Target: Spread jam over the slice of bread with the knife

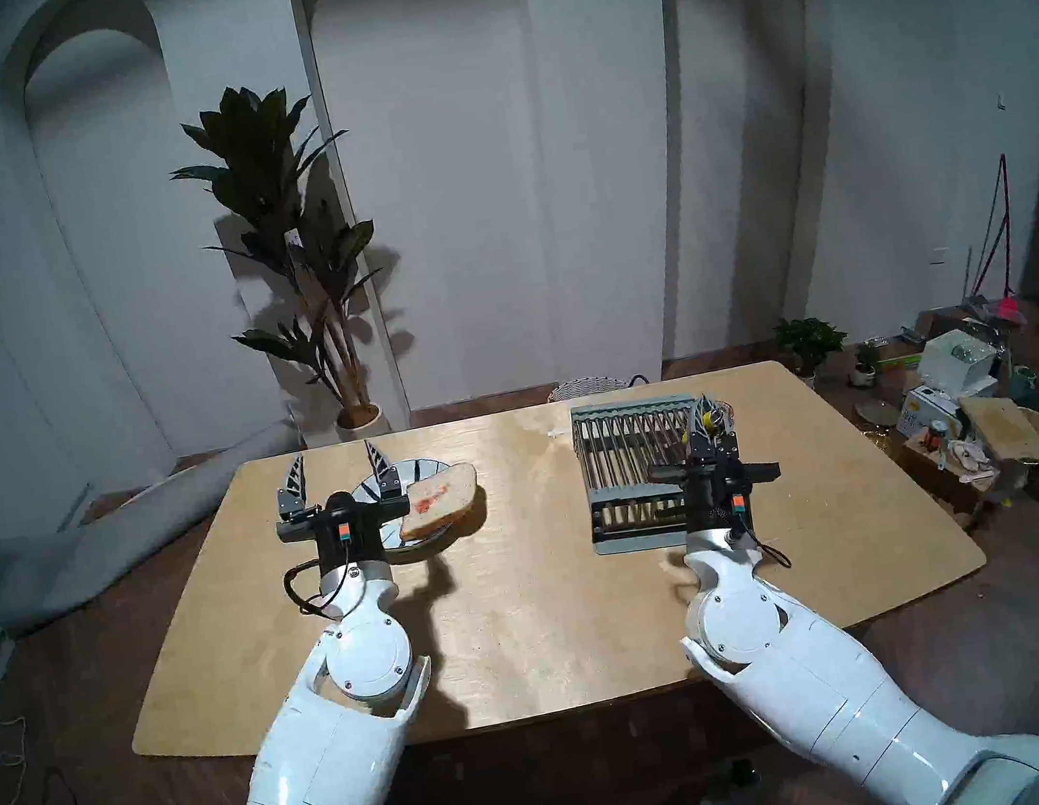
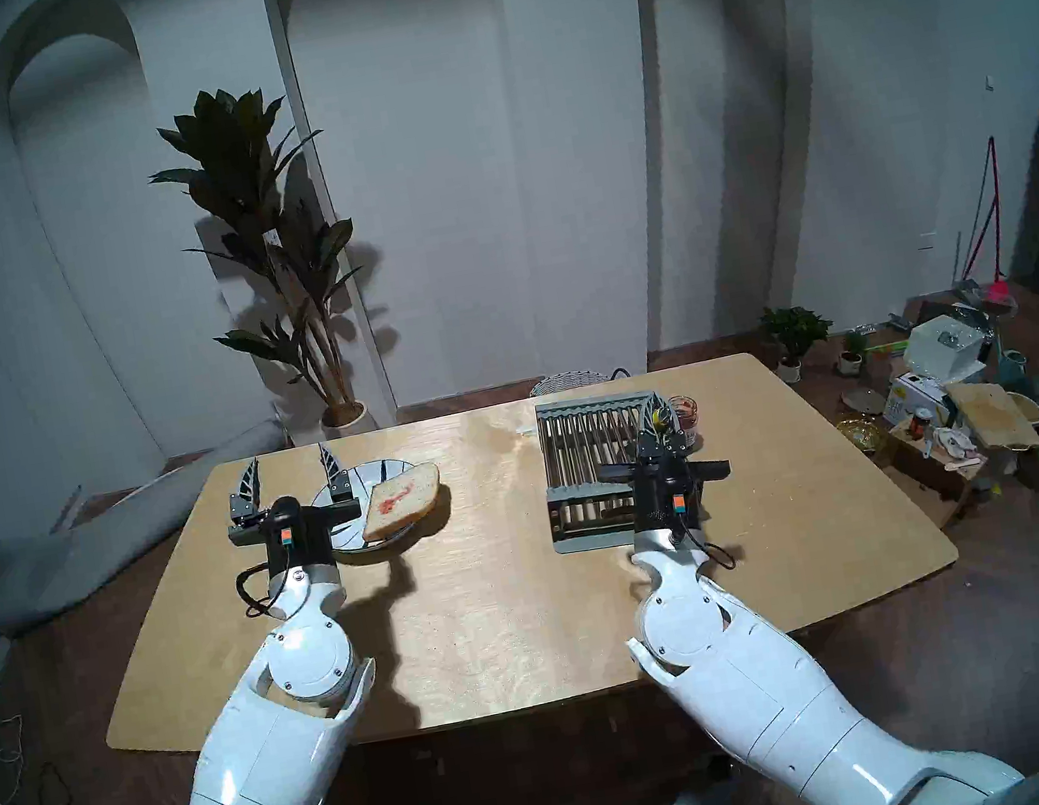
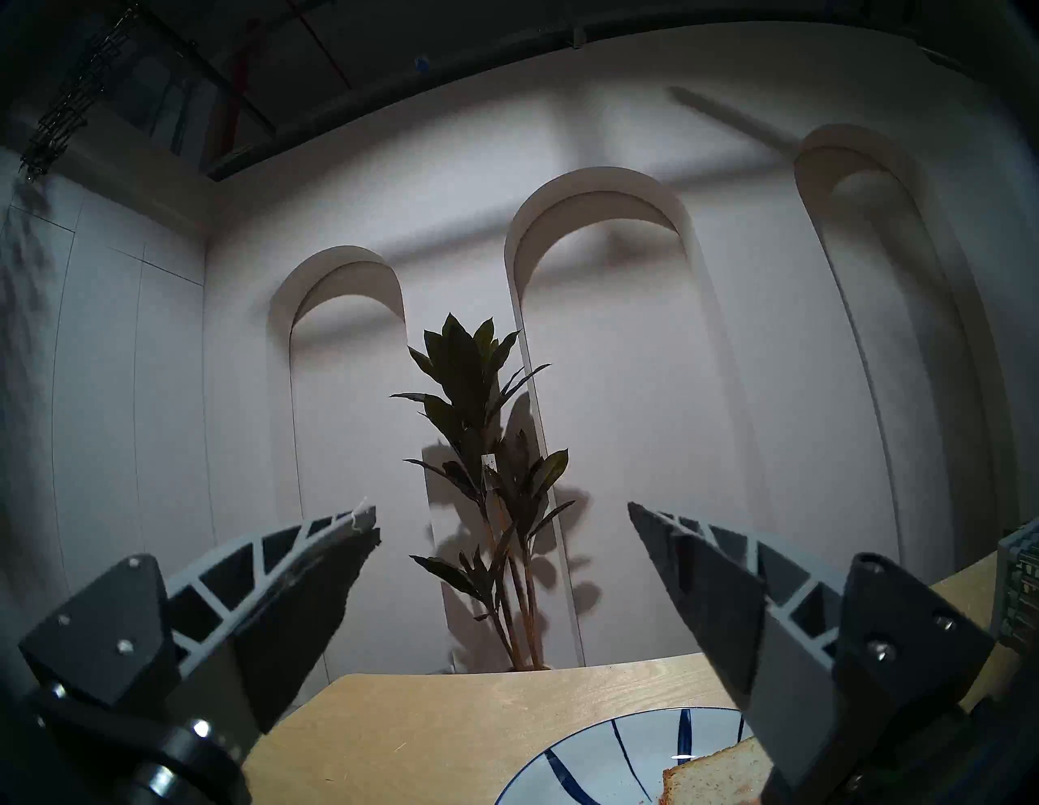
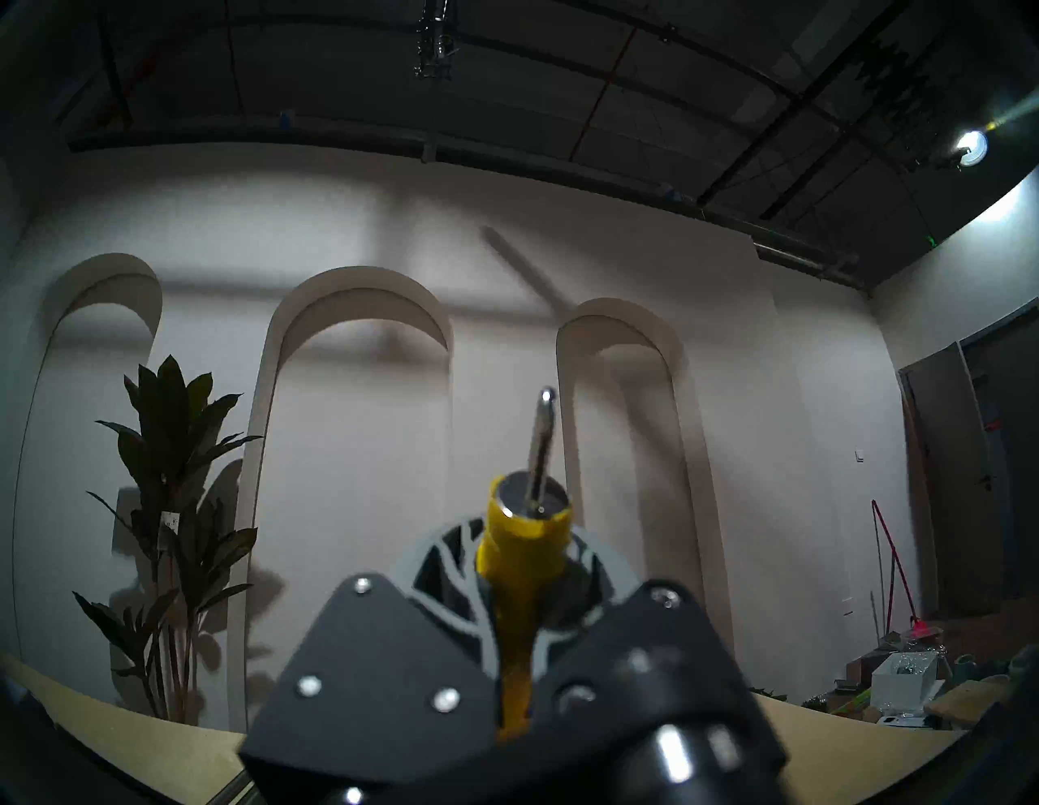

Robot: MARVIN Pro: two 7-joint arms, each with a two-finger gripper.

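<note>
The slice of bread (image 1: 439,498) lies on a blue-striped white plate (image 1: 373,482) at the table's far left, overhanging its right rim, with a red jam smear on its middle. My left gripper (image 1: 338,471) is open and empty, raised over the plate's left side; in the left wrist view (image 3: 500,517) the plate (image 3: 607,753) and a bread corner (image 3: 714,778) lie below it. My right gripper (image 1: 703,422) is shut on the knife's yellow handle (image 4: 525,542), blade (image 4: 542,444) pointing up, above the rack's far right corner. The jam jar (image 2: 684,413) stands just behind it.
A grey slatted rack (image 1: 633,475) stands on the wooden table (image 1: 533,593) at the right, under my right gripper. A potted plant (image 1: 291,258) stands behind the table. Boxes and clutter (image 1: 980,420) lie on the floor to the right.
</note>
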